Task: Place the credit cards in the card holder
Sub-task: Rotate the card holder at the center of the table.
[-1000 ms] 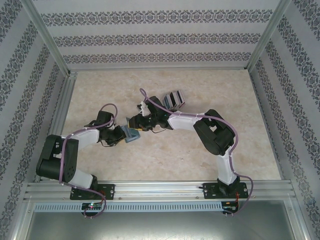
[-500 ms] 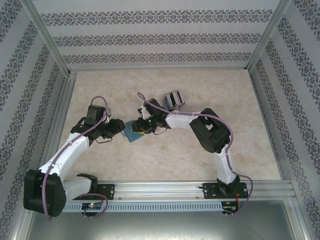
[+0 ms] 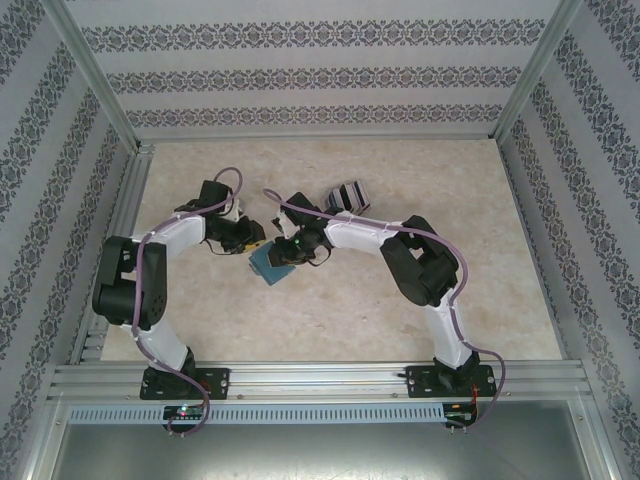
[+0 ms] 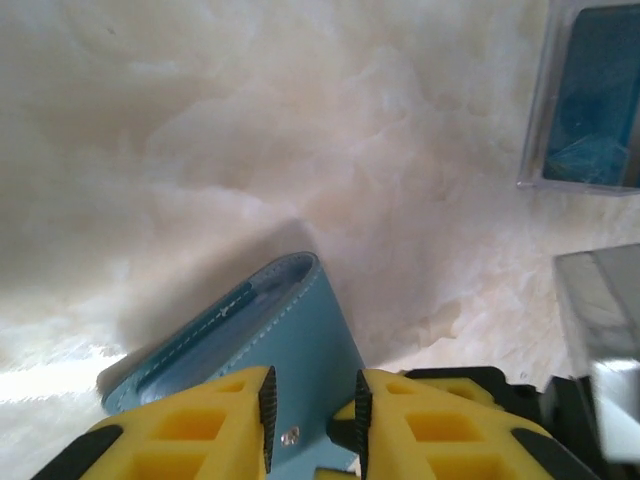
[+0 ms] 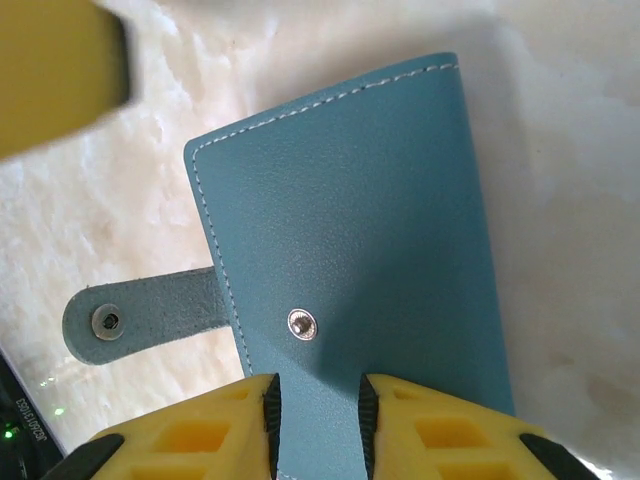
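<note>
The teal card holder [image 3: 268,264] lies on the marble-look table between my two grippers. Its snap tab [image 5: 108,321] is undone and sticks out to one side. My left gripper [image 3: 257,242] [image 4: 312,415] reaches it from the far left. The jaws stand a little apart over the card holder [image 4: 290,330], gripping nothing. My right gripper [image 3: 286,250] [image 5: 315,415] stands over the card holder [image 5: 370,200] just below the snap stud, jaws narrowly open. The holder's face is wider than the gap. The credit cards [image 3: 346,197] stand in clear cases behind the right arm; a blue card [image 4: 595,100] shows through one case.
Patterned walls and a metal frame [image 3: 120,230] enclose the table [image 3: 400,300]. The right arm's elbow [image 3: 425,262] bulks up right of centre. Part of the right arm [image 4: 600,330] sits close beside the left gripper. A blurred yellow left finger [image 5: 60,70] crosses the right wrist view.
The left arm has folded back and raised its gripper at the card holder's left side, shifting it a little toward the far side. The right gripper has come down lower over the holder.
</note>
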You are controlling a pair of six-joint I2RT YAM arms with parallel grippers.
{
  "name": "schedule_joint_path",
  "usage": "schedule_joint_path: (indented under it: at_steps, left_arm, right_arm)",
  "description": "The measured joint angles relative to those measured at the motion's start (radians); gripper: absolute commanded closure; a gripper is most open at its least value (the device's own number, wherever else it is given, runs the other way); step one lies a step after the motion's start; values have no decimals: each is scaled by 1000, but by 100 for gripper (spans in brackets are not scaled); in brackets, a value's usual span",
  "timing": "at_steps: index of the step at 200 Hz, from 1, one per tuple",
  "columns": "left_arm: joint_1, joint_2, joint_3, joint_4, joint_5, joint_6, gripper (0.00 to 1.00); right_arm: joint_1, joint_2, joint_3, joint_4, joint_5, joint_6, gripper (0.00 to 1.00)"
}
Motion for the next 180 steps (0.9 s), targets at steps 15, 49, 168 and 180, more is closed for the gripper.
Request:
schedule_joint_path:
  at_steps: [15, 49, 168, 180]
  left_arm:
    - [-2, 11, -23, 35, 37, -1, 72]
    - [-5, 24, -111, 84, 73, 1, 74]
    - [-2, -144, -277, 147, -1, -5, 73]
    - [1, -169, -304, 143, -5, -9, 73]
  right_arm:
    - [0, -5, 0, -6, 5, -5, 69]
    - [14, -61, -49, -20, 14, -14, 69]
    - [80, -68, -163, 152, -3, 102, 70]
    - [53, -66, -154, 151, 9, 99, 70]
